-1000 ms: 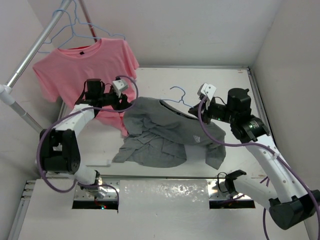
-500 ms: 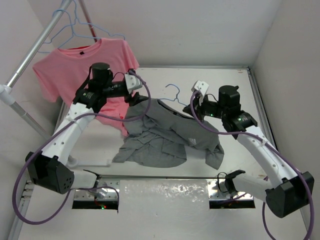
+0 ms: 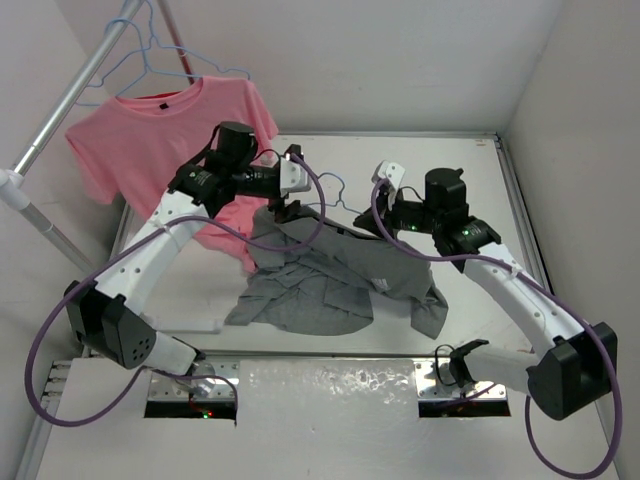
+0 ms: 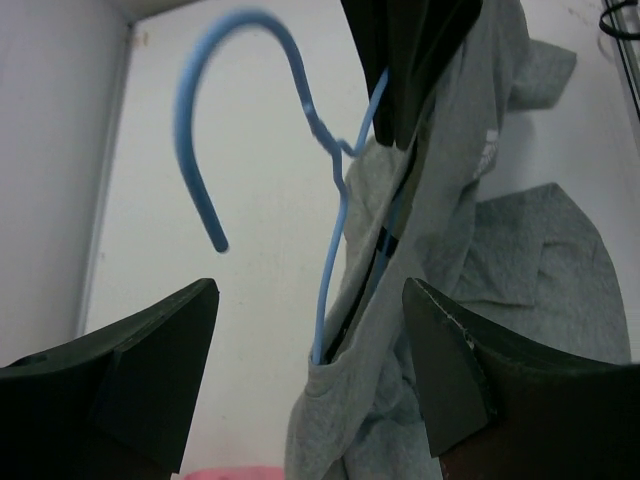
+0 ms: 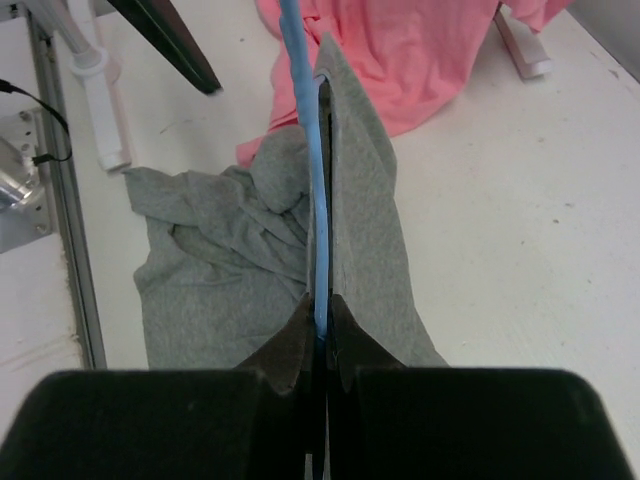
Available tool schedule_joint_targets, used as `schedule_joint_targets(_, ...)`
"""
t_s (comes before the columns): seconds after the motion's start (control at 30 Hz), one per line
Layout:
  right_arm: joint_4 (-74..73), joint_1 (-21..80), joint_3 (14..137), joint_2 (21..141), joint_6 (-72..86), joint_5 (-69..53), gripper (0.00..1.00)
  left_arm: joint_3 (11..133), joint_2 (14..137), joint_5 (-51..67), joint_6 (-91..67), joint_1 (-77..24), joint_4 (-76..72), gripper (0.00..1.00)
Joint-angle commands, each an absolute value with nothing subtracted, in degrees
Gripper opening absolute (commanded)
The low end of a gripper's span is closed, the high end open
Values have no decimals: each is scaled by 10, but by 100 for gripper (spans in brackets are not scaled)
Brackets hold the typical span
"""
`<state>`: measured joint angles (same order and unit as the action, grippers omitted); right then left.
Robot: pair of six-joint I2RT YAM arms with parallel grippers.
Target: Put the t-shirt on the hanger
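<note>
Both your arms have closed in toward the middle since a second ago. The left gripper [image 4: 308,288] has swung away from the pink shirt [image 3: 150,135] to sit by the hook, its elbow lifted. The right gripper [image 5: 320,308] has slid a little leftward, carrying the hanger [image 4: 331,245] with it.

Nearest you, the left arm rises from its base in a long reach, bends at a high elbow and levels its wrist toward the right arm. The right arm climbs likewise, folds at the elbow and points its wrist back, so your two grippers face each other.

Your right jaws are pressed together on the hanger's thin blue wire, with grey cloth flanking them on both sides. You cannot tell whether cloth is pinched in too. The t-shirt [image 3: 320,285] drapes down from those jaws and slumps below them in a soft, creased heap on the white table [image 3: 455,165].

Your left jaws stand wide apart and hold nothing. Just ahead of them, in line with the gap, the wire runs up out of a fold of the shirt. It kinks at its twisted neck and curls over into a smooth round hook. The right gripper's dark fingers [image 4: 410,50] clamp it beyond.

Farther off, past the left jaws, the pink shirt droops from a metal rail [image 3: 70,90], where spare blue hangers [image 3: 150,50] hang.
</note>
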<state>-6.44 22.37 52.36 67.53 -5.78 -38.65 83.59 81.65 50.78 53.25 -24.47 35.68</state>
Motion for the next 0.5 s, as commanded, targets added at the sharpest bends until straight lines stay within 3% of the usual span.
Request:
schedule_joint_targets(0.0,-37,228,535,660,-67,-434,0,824,831,555,584,-241,377,72)
schedule_joint_targets(0.27,-17,229,519,644,-66,-460,0,817,864,593,585,-245,383,65)
schedule_joint_targets(0.33,-11,228,519,648,-63,-468,0,812,867,591,556,-249,369,55)
schedule_joint_targets(0.37,-11,229,521,652,-63,-474,0,810,868,585,542,-249,349,42)
schedule_joint_targets(0.4,-12,229,521,654,-64,-475,0,806,868,578,527,-249,336,35)
schedule_joint_targets(0.47,-18,229,519,657,-69,-472,0,799,868,565,498,-249,310,26)
